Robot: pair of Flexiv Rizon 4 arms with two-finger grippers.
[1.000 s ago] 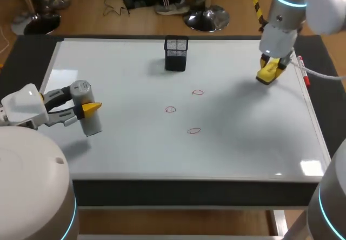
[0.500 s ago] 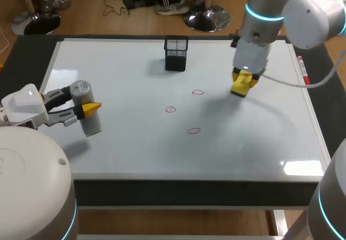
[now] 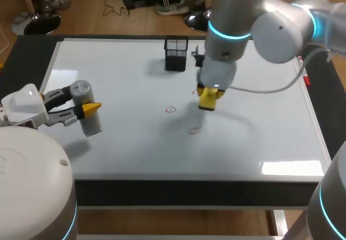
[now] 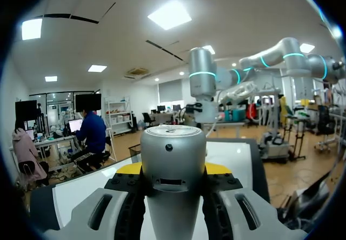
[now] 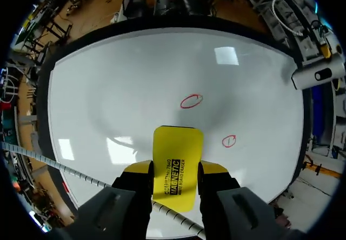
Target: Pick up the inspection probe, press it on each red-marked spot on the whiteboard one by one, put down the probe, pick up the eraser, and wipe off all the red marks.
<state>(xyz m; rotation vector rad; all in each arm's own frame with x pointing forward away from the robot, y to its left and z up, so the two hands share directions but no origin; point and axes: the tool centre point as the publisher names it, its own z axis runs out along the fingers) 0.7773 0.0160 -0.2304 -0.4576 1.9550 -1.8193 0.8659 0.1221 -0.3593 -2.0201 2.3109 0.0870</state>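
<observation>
1. Seeing whiteboard (image 3: 135,148) covering the table: flat, glossy white, rectangular, thin pale frame, picking up ceiling glare.
2. Coming in from the right and reaching nearly to the middle: right arm (image 3: 270,24), smooth grey rounded casing, glowing cyan ring, wrist pointing straight down just right of the board's centre.
3. Coming in from the left corner: left arm (image 3: 21,107), white boxy wrist, lying roughly level, fingers aiming toward the board's middle.
4. Standing near the far edge: black mesh cup (image 3: 176,53), square, see-through wire.
5. Gripping inspection probe (image 3: 93,122) with left gripper (image 3: 86,106), fingers clenched on it from both sides; silver matte cylinder, flat cap, near upright, hanging over the board's left part.
6. Pinching eraser (image 5: 177,161) with right gripper (image 5: 173,170), both yellow tips pressing its long sides; yellow rounded slab, pointing down just beside the marks; held clear of the board.
7. Lying along the board's right edge: red marker (image 3: 304,73), slim stick.
8. Showing red marks mid-board, thin hand-drawn ovals: one (image 3: 170,110), one nearer (image 3: 194,131), a third partly hiding behind the right gripper.
</observation>
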